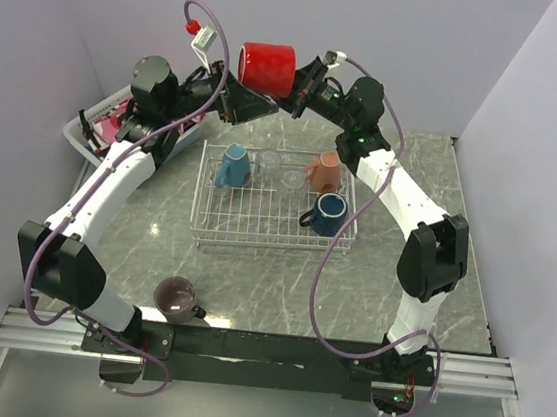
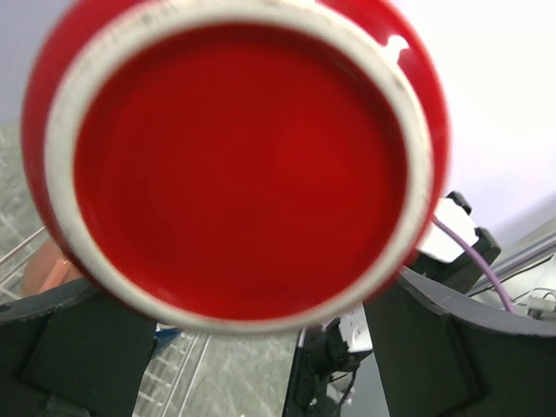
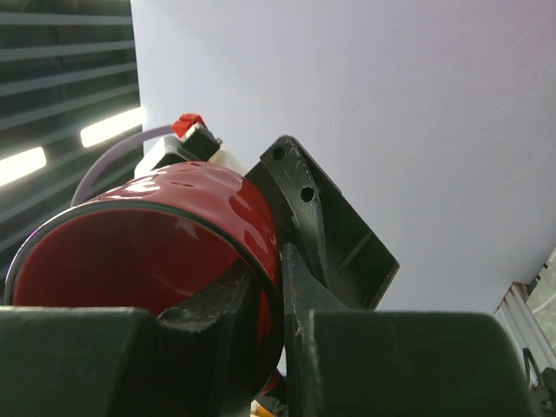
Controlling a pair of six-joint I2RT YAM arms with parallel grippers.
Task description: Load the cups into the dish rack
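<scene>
Both arms arc up and inward from their bases and meet high above the far side of the table [image 1: 251,276], beyond the dish rack [image 1: 257,221]. The left arm bends at its elbow near the table's left edge. Its white forearm climbs toward the far left, and the wrist turns rightward. The right arm mirrors it, with the elbow out to the right, the forearm slanting up and left, and the wrist pointing left.

Between the two wrists the red mug [image 1: 266,68] hangs in the air on its side, with its mouth toward the right arm and its base toward the left. The right gripper [image 1: 299,82] is clamped on the mug's wall at the rim, one finger inside the cup and the other pressed on the outside. The left gripper [image 1: 250,101] sits at the base end with its jaws spread wide. The left wrist view shows its fingers [image 2: 452,347] flanking the pale-ringed foot of the mug. Whether they touch the mug I cannot tell.

Inside the rack stand a light blue mug [image 1: 233,166], a salmon mug [image 1: 323,171], a navy mug [image 1: 328,214] and two clear glasses [image 1: 269,159] [image 1: 292,177]. A mauve mug [image 1: 178,298] rests on the table outside the rack, near the left arm's base. A white basket [image 1: 78,131] holding pink cloth sits at the far left.
</scene>
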